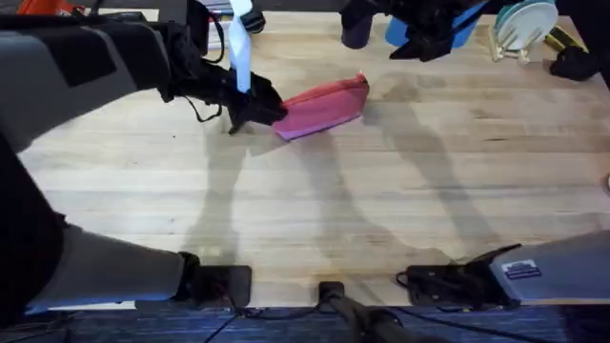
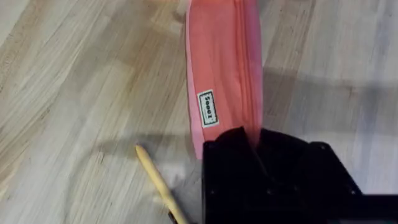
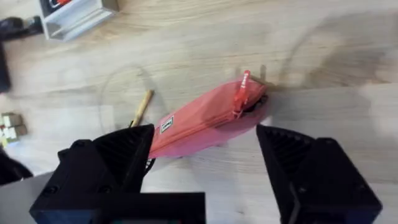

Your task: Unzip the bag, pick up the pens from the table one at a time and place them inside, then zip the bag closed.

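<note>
Left gripper (image 1: 257,107) fingers clamped on the near-left end of the bag (image 1: 324,105); right gripper (image 3: 205,168) fingers wide apart, hovering above it. Bag lies twd the table (image 1: 381,210) far edge, left of centre. Soft, light fabric, will slump; pinch zip pull (image 3: 242,93). Pen (image 2: 158,183) beside: thin, rolls.

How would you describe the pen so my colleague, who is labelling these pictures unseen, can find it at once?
Start at the light wooden table and find the pink pencil pouch. At the pouch's end gripped by the left gripper lies a thin yellow-tan pen, flat on the wood. It is the only slender stick there, far thinner than the pouch.
</note>
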Controlling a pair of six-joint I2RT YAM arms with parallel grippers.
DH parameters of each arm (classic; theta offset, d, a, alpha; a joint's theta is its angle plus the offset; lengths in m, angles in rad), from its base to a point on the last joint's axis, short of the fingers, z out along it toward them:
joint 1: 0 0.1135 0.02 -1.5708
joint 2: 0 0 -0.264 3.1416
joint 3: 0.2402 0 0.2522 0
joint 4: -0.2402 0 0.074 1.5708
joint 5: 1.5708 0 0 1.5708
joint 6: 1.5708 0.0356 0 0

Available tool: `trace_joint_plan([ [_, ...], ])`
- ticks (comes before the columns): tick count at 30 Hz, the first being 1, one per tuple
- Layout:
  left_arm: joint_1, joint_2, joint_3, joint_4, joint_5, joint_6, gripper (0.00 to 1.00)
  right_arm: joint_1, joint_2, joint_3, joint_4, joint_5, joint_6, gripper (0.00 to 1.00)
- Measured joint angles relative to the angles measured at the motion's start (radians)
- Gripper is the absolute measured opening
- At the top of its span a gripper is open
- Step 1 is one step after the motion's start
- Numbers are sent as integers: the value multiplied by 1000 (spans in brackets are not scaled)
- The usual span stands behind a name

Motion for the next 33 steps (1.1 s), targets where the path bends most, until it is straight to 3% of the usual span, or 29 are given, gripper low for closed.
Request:
trace_joint_plan([
  [10, 0, 0, 0, 0, 0, 0, 42, 0, 68, 0, -24, 6, 38, 997],
  [26, 0, 0, 0, 0, 0, 0, 42, 0, 72, 0, -30, 6, 42, 997],
  [33, 0, 0, 0, 0, 0, 0, 42, 1, 110, 0, -33, 6, 62, 948],
])
